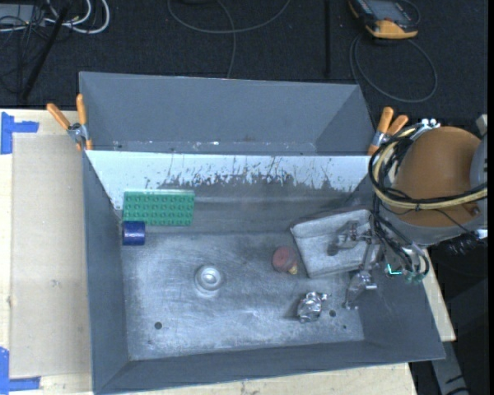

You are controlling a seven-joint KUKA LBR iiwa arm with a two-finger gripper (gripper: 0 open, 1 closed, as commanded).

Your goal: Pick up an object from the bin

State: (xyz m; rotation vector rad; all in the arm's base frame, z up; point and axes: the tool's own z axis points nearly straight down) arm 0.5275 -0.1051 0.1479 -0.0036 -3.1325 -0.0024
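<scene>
My gripper hangs low over the right side of the bin floor, close to the right wall. Just left of it lies a small shiny metal piece, a little apart from the gripper. A flat grey slab lies tilted behind the gripper, its right end under the wrist. At the slab's left edge rests a small dark red round thing.
A green studded building plate leans at the back left with a small blue cylinder below it. A clear round cap lies left of centre. The arm's orange cover and cables hang over the bin's right rim.
</scene>
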